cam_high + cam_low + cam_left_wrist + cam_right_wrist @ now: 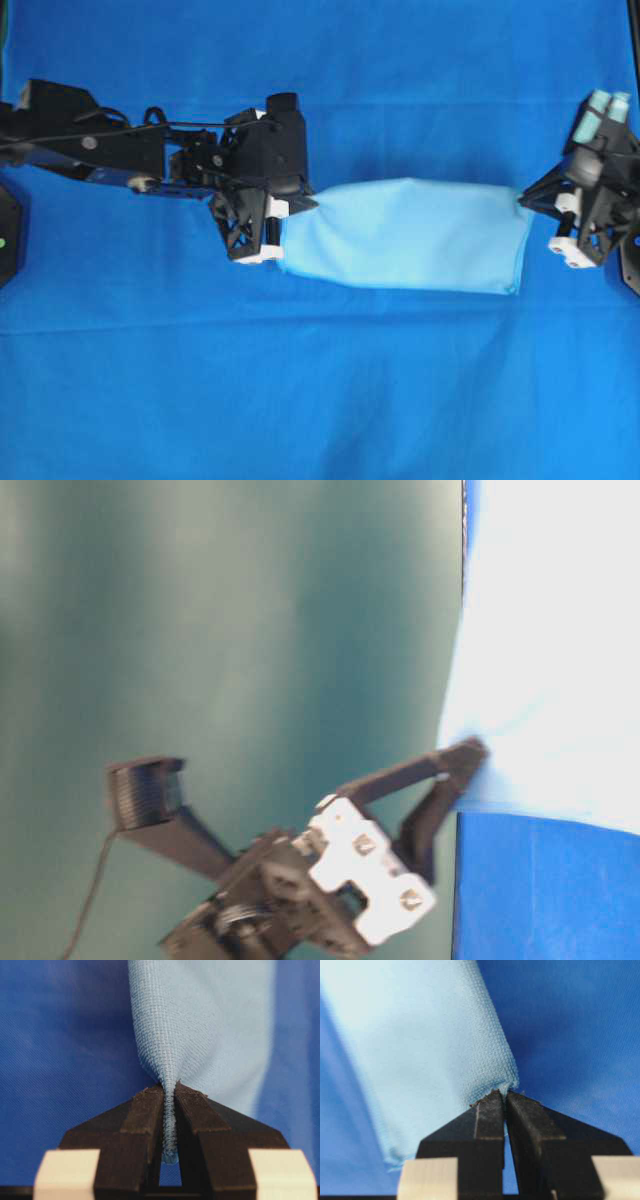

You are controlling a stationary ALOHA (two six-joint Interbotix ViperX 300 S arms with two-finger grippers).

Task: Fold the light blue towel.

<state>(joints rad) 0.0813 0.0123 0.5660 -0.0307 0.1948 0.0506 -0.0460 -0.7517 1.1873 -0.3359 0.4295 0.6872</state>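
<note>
The towel, pale blue and finely woven, stretched across the middle of the blue-covered tabletop, doubled over with its far edge rounded and taut. Left gripper had its fingers clamped on the towel's left end; right gripper pinched the opposite corner, fingers shut tight on fabric.

Looks like a robot lab bench: royal-blue table covering wall to wall, plain teal backdrop behind, though blurred.
</note>
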